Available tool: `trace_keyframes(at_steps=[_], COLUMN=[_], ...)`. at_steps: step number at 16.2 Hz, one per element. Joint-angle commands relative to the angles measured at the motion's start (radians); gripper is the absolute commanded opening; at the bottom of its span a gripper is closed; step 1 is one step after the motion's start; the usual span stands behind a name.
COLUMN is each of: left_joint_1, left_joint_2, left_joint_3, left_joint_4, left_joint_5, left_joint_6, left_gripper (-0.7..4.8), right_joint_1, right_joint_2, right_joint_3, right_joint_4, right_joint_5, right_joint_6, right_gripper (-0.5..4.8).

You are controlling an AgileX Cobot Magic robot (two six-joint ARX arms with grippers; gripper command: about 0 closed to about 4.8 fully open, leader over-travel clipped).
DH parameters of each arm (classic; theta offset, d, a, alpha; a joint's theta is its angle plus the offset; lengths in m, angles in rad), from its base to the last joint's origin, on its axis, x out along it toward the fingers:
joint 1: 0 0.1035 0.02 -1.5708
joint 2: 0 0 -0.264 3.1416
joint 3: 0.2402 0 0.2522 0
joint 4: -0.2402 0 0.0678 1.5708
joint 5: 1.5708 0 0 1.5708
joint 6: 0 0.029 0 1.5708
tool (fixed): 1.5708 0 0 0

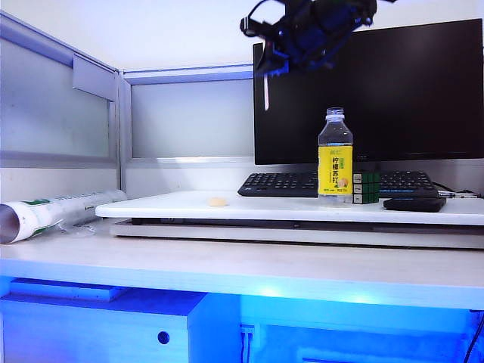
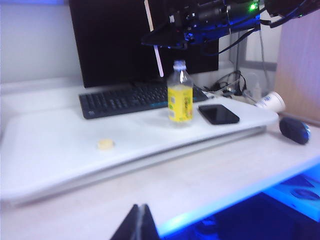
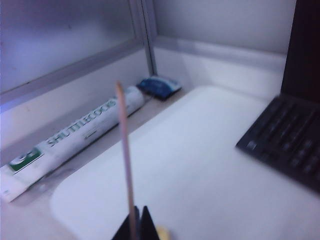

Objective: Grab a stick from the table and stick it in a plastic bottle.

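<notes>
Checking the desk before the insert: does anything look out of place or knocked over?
Nothing is spilled or damaged. The plastic bottle stands upright, uncapped. A shuttlecock tube lies on its side at the left. A small yellowish lump sits loose on the white board. The right gripper holds the stick high above.

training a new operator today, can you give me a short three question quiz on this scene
1. True or false: the thin pale wooden stick is already inside the clear plastic bottle with the yellow label.
2. Which gripper holds the stick? A. left gripper B. right gripper
3. Fill in: the small pale yellowish lump lies on the raised white ____.

Key
1. False. The stick hangs from the right gripper in the air, left of and above the bottle's mouth.
2. B. The left gripper sits shut and empty, low at the desk's front.
3. Board.
</notes>
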Motion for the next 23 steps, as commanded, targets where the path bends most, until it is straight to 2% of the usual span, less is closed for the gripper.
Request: trace_keyframes(at_steps=[1,4,10,15,23], left_joint_1=[0.001,0.0,0.0,0.0,0.0], left_joint_2=[0.001,0.001,0.001,0.001,0.001], left_joint_3=[0.002,0.002,0.002,0.002,0.002], left_joint_4=[0.091,0.18,0.276,0.29,0.289], left_joint_5=[-0.004,-0.046,-0.038,-0.039,-0.035], left_joint_6=[-0.003,-0.03,-0.071,-0.071,-0.079], left_gripper=[-0.05,-0.05,-0.05,-0.05,-0.05], right_joint_1=[-0.012,-0.052,-0.137,-0.14,-0.205], right_joint_2=[-0.004,-0.004,-0.004,-0.003,0.028], right_joint_3=[0.055,0.098,0.127,0.127,0.127], right_joint_4=[0.004,0.002,0.004,0.011,0.035], right_joint_5=[0.028,0.027,0.019,0.05,0.046], right_joint_6=[-0.097,-0.097,-0.115,-0.247,-0.218], right_gripper=[-0.09,-0.09,-0.09,-0.09,-0.09])
